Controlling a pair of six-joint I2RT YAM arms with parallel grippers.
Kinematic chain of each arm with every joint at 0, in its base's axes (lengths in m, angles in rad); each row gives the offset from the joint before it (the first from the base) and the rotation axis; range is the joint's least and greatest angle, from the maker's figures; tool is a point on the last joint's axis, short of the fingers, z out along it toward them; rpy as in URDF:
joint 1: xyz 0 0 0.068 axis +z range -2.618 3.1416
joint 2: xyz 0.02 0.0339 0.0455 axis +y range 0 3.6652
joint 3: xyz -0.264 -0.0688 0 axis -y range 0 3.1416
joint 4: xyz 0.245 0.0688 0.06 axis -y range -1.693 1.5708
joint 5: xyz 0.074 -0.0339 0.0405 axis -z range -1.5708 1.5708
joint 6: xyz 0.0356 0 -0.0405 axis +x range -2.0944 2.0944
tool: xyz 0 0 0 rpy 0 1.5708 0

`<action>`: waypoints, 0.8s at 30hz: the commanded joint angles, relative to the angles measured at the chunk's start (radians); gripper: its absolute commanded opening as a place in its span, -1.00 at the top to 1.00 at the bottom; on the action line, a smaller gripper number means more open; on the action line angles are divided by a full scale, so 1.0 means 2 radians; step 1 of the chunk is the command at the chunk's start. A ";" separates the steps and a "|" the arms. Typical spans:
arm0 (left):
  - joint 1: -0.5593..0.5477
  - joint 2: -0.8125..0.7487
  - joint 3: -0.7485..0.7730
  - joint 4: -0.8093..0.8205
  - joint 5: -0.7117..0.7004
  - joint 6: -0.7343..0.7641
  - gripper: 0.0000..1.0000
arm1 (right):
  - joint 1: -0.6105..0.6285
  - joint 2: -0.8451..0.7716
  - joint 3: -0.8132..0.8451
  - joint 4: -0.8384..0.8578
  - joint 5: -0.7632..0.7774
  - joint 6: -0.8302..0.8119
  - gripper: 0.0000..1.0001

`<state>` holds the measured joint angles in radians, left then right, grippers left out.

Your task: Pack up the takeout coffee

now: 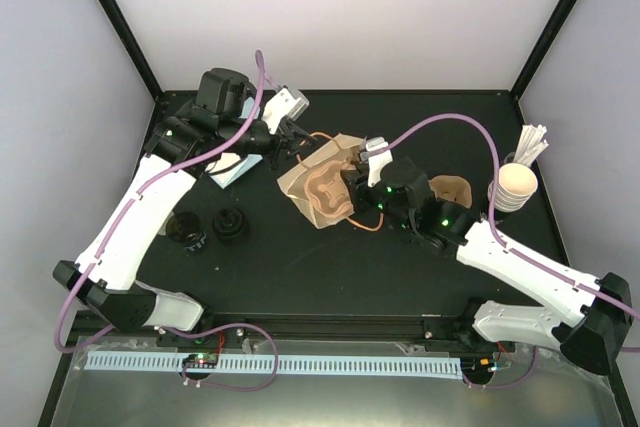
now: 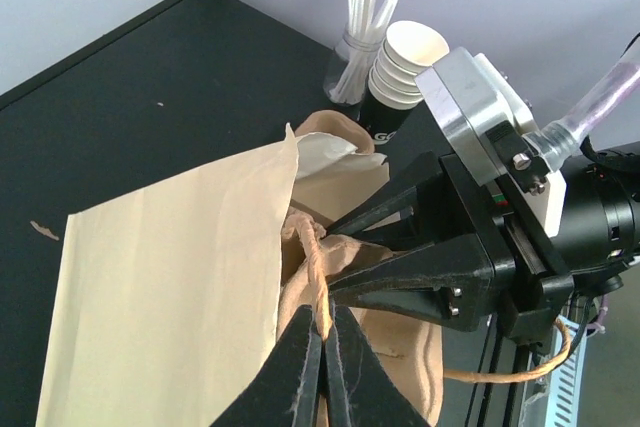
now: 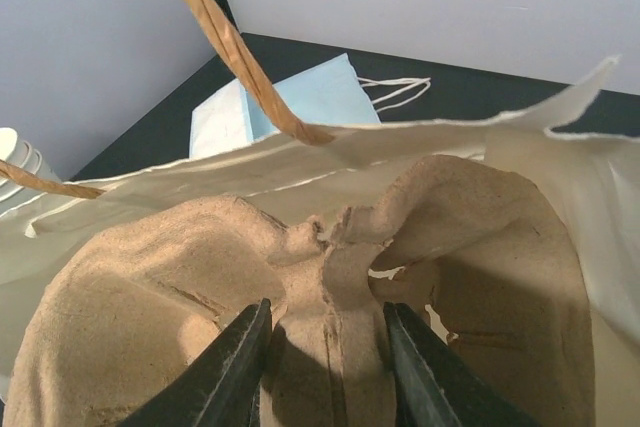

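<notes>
Left gripper [image 2: 322,322] pinched shut on twisted paper handle [image 2: 318,277], holding tan paper bag [image 2: 170,277] open at mouth. Right gripper [image 3: 325,322] clamped on brown pulp carrier [image 3: 150,277] at centre ridge, feeding it in. Single cream-beige paper cup: can't spot it anywhere.

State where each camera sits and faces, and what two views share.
Top external: above, behind the bases, looking down at the table; left arm and right arm show.
Left wrist: faces across the paper bag; left gripper pinches its handle.
Right wrist: looks into the bag at the pulp carrier; right gripper grips it.
Both wrist views show bag and carrier.
</notes>
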<state>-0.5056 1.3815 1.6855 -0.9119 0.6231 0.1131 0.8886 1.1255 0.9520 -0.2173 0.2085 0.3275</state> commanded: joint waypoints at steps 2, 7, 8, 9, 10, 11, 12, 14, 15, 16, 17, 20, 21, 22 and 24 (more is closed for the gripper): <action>-0.002 -0.023 0.004 -0.012 -0.022 0.009 0.97 | 0.001 -0.015 0.009 -0.003 0.028 0.008 0.34; -0.002 -0.034 -0.006 -0.003 -0.031 0.009 0.97 | 0.000 -0.021 0.009 -0.006 0.026 0.015 0.33; -0.002 -0.034 -0.006 -0.004 -0.031 0.009 0.97 | 0.000 -0.023 0.009 -0.007 0.025 0.017 0.33; -0.003 -0.034 -0.006 -0.005 -0.032 0.009 0.97 | -0.001 -0.024 0.009 -0.007 0.024 0.020 0.33; -0.003 -0.033 -0.006 -0.006 -0.032 0.009 0.97 | -0.003 -0.026 0.009 -0.008 0.022 0.022 0.32; -0.002 -0.033 -0.007 -0.006 -0.032 0.009 0.97 | -0.005 -0.027 0.009 -0.009 0.021 0.025 0.32; -0.003 -0.033 -0.008 -0.006 -0.032 0.009 0.97 | -0.005 -0.029 0.009 -0.009 0.019 0.025 0.32; -0.002 -0.033 -0.009 -0.006 -0.030 0.008 0.97 | -0.006 -0.029 0.008 -0.009 0.018 0.020 0.32; -0.002 -0.033 -0.009 -0.004 -0.026 0.007 0.97 | -0.006 -0.027 0.007 -0.008 0.018 0.013 0.33; -0.002 -0.033 -0.009 -0.002 -0.020 0.005 0.97 | -0.006 -0.025 0.005 -0.005 0.018 0.006 0.33; -0.002 -0.034 -0.009 0.001 -0.013 0.004 0.97 | -0.006 -0.023 0.002 -0.001 0.014 -0.004 0.33; -0.003 -0.033 -0.007 0.007 0.006 -0.003 0.97 | -0.003 -0.016 -0.008 0.014 0.003 -0.034 0.33; -0.002 -0.032 -0.007 0.009 0.012 -0.005 0.97 | -0.001 -0.012 -0.009 0.017 0.005 -0.040 0.33; -0.002 -0.031 -0.006 0.010 0.017 -0.007 0.97 | -0.001 -0.009 -0.009 0.019 0.007 -0.047 0.33; -0.002 -0.029 -0.007 0.014 0.028 -0.013 0.97 | 0.002 -0.002 -0.009 0.023 0.010 -0.061 0.33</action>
<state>-0.5056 1.3342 1.6615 -0.9150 0.6117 0.1116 0.8837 1.0966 0.9466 -0.2184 0.2188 0.2859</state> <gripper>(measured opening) 0.023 0.334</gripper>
